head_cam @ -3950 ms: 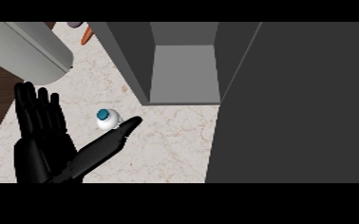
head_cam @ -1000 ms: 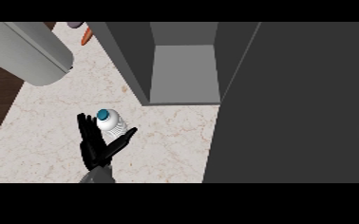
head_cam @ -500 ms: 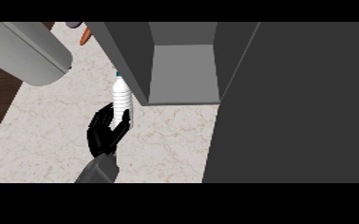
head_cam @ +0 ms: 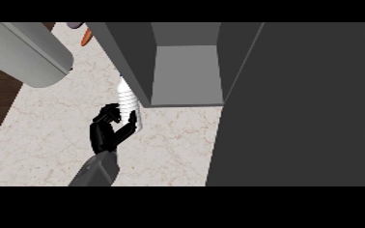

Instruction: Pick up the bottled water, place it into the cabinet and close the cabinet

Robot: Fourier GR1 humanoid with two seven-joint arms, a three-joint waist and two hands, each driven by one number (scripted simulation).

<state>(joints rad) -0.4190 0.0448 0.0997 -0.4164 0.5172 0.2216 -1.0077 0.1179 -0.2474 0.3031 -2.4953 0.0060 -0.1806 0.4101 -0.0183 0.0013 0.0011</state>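
A black hand (head_cam: 108, 129) curls its fingers (head_cam: 107, 112) and thumb round the lower part of the bottled water (head_cam: 129, 104), which rises beyond the fingertips and leans against the outer left wall of the open cabinet (head_cam: 187, 70). Which hand it is appears to be the left. A grey cylinder (head_cam: 32, 53) lies well left of the fingers.

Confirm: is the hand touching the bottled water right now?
Touching. The head view shows the left hand with fingers curled round the bottled water.

speckled counter (head_cam: 171, 149) under open cabinet (head_cam: 187, 67)
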